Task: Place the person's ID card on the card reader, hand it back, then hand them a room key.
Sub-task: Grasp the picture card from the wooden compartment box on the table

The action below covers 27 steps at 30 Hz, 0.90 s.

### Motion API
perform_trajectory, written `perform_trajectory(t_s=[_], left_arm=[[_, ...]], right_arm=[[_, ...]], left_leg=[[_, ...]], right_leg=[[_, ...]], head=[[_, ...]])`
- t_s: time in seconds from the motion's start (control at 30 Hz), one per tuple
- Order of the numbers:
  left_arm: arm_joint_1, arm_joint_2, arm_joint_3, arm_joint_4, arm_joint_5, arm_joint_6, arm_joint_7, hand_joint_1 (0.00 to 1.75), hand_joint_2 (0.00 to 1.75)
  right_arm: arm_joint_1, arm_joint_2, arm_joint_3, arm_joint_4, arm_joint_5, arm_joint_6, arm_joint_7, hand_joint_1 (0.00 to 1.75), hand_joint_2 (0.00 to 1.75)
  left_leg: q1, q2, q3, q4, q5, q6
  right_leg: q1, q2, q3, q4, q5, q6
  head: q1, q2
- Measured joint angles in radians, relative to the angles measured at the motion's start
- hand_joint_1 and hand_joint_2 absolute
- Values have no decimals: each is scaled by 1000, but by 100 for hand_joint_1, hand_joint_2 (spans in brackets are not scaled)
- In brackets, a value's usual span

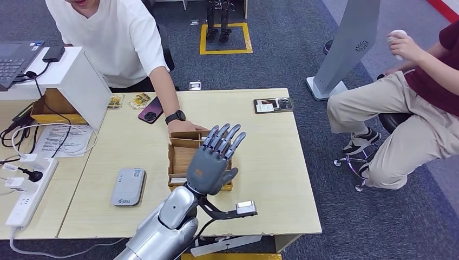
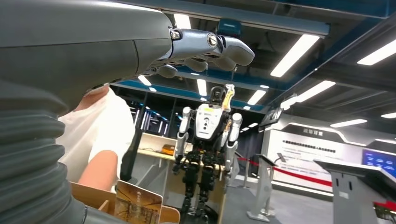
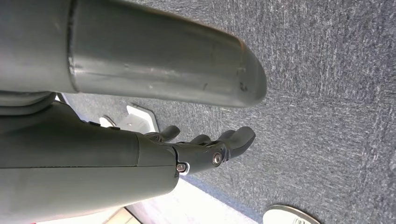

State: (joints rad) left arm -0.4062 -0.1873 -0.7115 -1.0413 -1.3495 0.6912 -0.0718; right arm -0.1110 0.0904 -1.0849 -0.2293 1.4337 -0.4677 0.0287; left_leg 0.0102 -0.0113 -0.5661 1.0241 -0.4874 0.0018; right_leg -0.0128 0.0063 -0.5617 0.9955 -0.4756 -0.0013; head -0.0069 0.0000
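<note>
Hovering at frame centre, the silver left hand (image 1: 215,160) holds nothing, fingers spread — directly over the open brown wooden card box (image 1: 179,157). A patterned card (image 2: 138,204) stands upright just beneath it; the person's hand (image 1: 185,128) touches the box's far edge.

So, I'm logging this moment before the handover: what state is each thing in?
left hand: raised over the wooden box, fingers apart, holding nothing
right hand: hanging above carpet, holding nothing
card reader: flat on the table, nothing on it
laptop: lid open
</note>
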Motion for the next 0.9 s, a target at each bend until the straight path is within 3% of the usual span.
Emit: perform_trajectory(t_s=[0.6, 0.9], left_arm=[[-35, -1, 3, 79, -40, 0, 147, 0, 175], [-35, 13, 100, 88, -92, 0, 237, 0, 175]], right_arm=[[1, 0, 2, 0, -20, -1, 3, 0, 0], [6, 0, 2, 0, -33, -4, 10, 0, 0]], left_leg=[[0, 0, 0, 0, 0, 0], [0, 0, 0, 0, 0, 0]], right_leg=[[0, 0, 0, 0, 0, 0], [0, 0, 0, 0, 0, 0]], head=[[0, 0], [0, 0]])
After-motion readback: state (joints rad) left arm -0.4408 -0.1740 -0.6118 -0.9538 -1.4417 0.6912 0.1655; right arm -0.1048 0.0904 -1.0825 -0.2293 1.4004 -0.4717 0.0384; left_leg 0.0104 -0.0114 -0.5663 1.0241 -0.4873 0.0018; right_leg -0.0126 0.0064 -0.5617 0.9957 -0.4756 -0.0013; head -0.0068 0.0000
